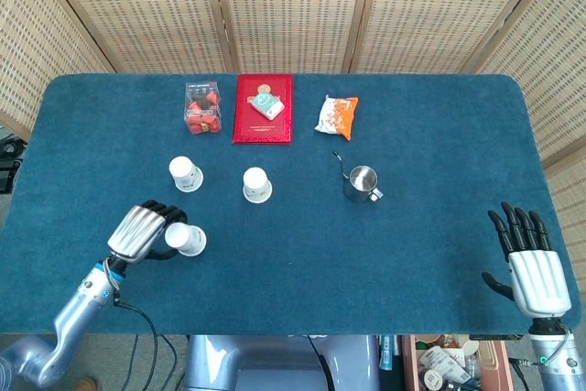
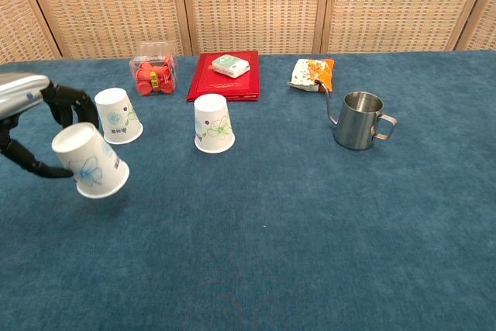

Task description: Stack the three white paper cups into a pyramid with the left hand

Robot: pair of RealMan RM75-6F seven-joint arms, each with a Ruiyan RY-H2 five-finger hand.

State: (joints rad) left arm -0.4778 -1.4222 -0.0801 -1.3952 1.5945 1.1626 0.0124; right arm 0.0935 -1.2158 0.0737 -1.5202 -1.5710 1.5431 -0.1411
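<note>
Nearest the camera, the left hand [image 1: 137,232] sits in the lower left of the head view with its fingers [image 2: 71,103] wrapped around a white paper cup [image 2: 89,160]. The chest view shows that cup is tilted and looks lifted clear of the blue table [image 2: 310,253], which the head view doesn't really give away since it looks almost straight down on it. The chest view only catches the edge of that hand at the far left of the frame.

The right hand [image 1: 528,263] is down in the lower right corner of the head view, fingers spread apart and holding nothing. The chest view doesn't show it at all.

Further back, two more white cups stand upside down on the table: the left cup [image 2: 118,115] is just behind the held one, and the middle cup [image 2: 214,123] sits well apart to its right. The chest view shows their flower prints; from above they're just white circles.

To the right there's a small steel pitcher [image 2: 358,119] with a thin spout. Along the far edge sit a clear box of red things [image 1: 202,107], a red book [image 1: 263,108] with a small card pack on top, and an orange snack bag [image 1: 336,115].
</note>
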